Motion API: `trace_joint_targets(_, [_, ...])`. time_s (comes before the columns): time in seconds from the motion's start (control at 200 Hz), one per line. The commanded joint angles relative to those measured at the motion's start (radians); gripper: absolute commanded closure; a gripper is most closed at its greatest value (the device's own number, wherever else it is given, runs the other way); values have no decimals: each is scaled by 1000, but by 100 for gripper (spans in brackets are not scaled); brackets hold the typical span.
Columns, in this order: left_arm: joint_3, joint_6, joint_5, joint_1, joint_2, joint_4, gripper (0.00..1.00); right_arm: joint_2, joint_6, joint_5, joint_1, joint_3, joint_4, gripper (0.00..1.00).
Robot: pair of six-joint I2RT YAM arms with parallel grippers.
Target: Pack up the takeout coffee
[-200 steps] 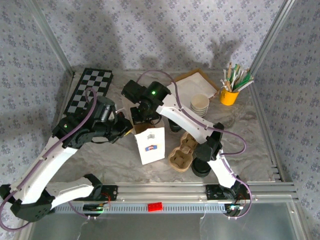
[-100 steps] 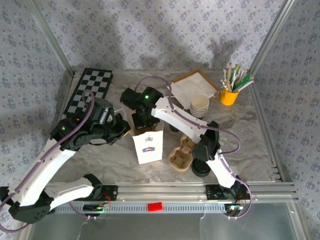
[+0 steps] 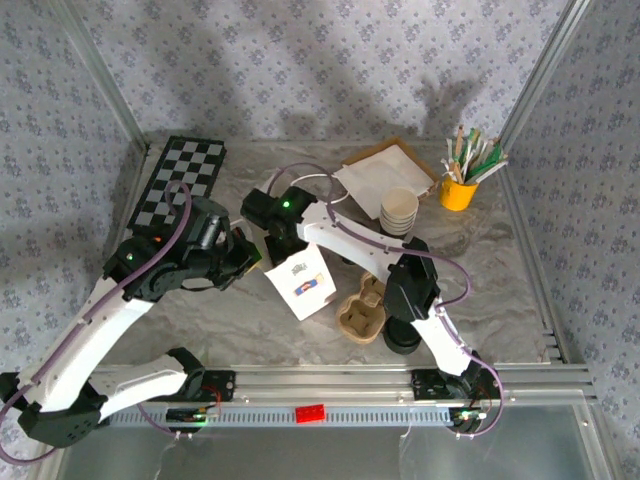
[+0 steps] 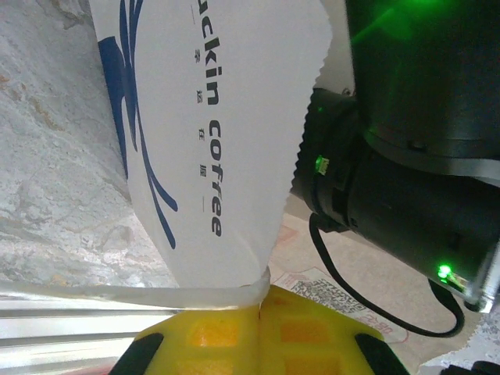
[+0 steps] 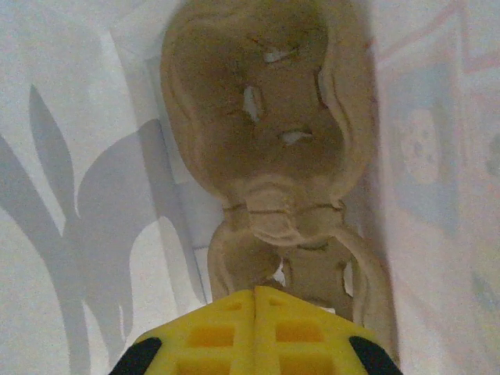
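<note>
1. The left gripper [image 4: 262, 305] is at the left side of the paper bag [image 3: 303, 285]. Its yellow fingers are closed fully on the zigzag edge of the bag's mouth. I think this grip is there to hold the mouth up and steady, so that the other arm can work inside.
2. The paper bag is in the middle of the table [image 3: 230, 315], just in front of both wrists. It leans, with its printed face turned up and to the right. Probably it tilts because it hangs from one pinched edge and does not stand free.
3. The right gripper [image 5: 256, 305] reaches into the mouth of the bag. Its fingers are pressed together, with no gap between them.
4. The cup carrier [image 5: 258, 133] lies inside the bag, between the white walls and directly ahead of these fingers. I cannot tell if they pinch its near rim or only touch it.
5. A second carrier [image 3: 362, 312] of the same brown pulp lies on the table, just beside the bag on its right.
6. The stack of paper cups [image 3: 400, 210] waits behind it, not yet packed. It seems that the packing is only at its beginning.
</note>
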Motion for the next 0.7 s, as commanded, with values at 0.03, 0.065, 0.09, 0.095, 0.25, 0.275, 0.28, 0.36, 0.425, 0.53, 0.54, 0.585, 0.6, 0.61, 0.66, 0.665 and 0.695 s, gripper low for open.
trace_joint_targets(0.03, [-6,-11,-24,-5,-10,16,100,-35,-33,-18,-7,-98,107,100])
trace_joint_targets(0.065, [-2,-9,-25,-4,-5,17,100,-43,-35,-30,-6,-109,120,100])
trace_joint_targets(0.09, [-1,-8,-26,-5,-2,17,100,-46,-38,-43,-6,-107,126,100])
trace_joint_targets(0.095, [0,-8,-26,-5,-1,18,100,-47,-38,-45,-7,-106,126,100])
trace_joint_targets(0.25, [30,7,-40,-4,23,25,92,-97,-34,-56,6,-81,129,100])
trace_joint_targets(0.275, [37,11,-45,-5,25,24,91,-110,-31,-61,7,-88,133,100])
trace_joint_targets(0.28, [39,12,-46,-5,26,23,91,-114,-30,-63,7,-89,134,100])
trace_joint_targets(0.36, [49,18,-47,-4,37,11,90,-155,-22,-39,-5,-131,162,100])
trace_joint_targets(0.425, [49,20,-43,-3,43,5,90,-170,-26,0,-18,-156,165,100])
trace_joint_targets(0.53, [50,20,-44,-3,44,-14,92,-155,-48,59,-27,-165,132,100])
trace_joint_targets(0.54, [50,20,-43,-5,44,-16,92,-154,-50,61,-28,-167,132,100])
trace_joint_targets(0.585, [48,18,-44,-3,41,-19,93,-148,-54,82,-28,-185,145,100])
trace_joint_targets(0.6, [47,18,-45,-3,41,-18,93,-148,-55,87,-26,-194,151,100])
trace_joint_targets(0.61, [47,18,-44,-4,41,-18,93,-149,-57,87,-26,-201,158,100])
trace_joint_targets(0.66, [45,18,-44,-4,40,-14,93,-148,-62,63,-24,-237,189,100])
trace_joint_targets(0.665, [45,18,-43,-3,40,-15,93,-148,-62,62,-23,-240,192,100])
trace_joint_targets(0.695, [47,20,-45,-4,41,-14,93,-143,-65,63,-22,-250,207,100])
